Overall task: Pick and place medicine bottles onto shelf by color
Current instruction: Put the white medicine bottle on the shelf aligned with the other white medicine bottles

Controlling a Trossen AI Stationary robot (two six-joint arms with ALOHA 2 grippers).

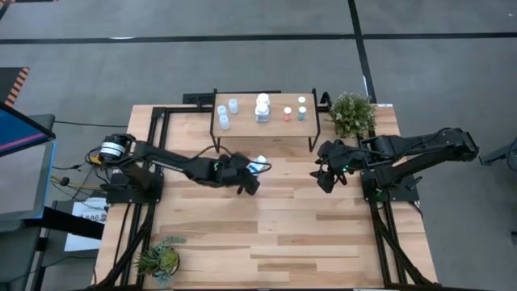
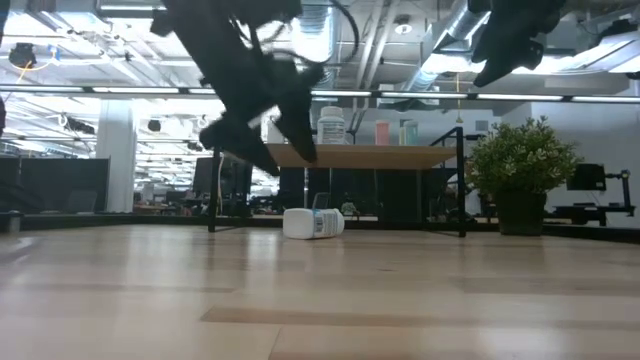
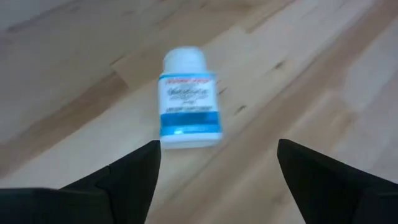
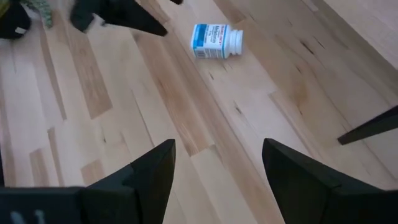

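A white medicine bottle with a blue label (image 3: 188,99) lies on its side on the wooden table (image 1: 266,234), just in front of the shelf (image 1: 262,129), its cap turned away from my left gripper. My left gripper (image 1: 249,181) hovers open just short of the bottle's base and touches nothing. In the low view it hangs above the lying bottle (image 2: 313,223). My right gripper (image 1: 327,178) waits open, raised over the table's right half. On the shelf top stand light-blue-capped bottles (image 1: 224,113) at the left, white ones (image 1: 262,107) in the middle, and orange (image 1: 287,113) and green (image 1: 301,113) at the right.
A potted plant (image 1: 353,113) stands at the far right corner beside the shelf, and another (image 1: 159,260) at the near left corner. The shelf's thin black legs (image 2: 461,180) stand behind the lying bottle. Bare planks stretch across the table's middle and near side.
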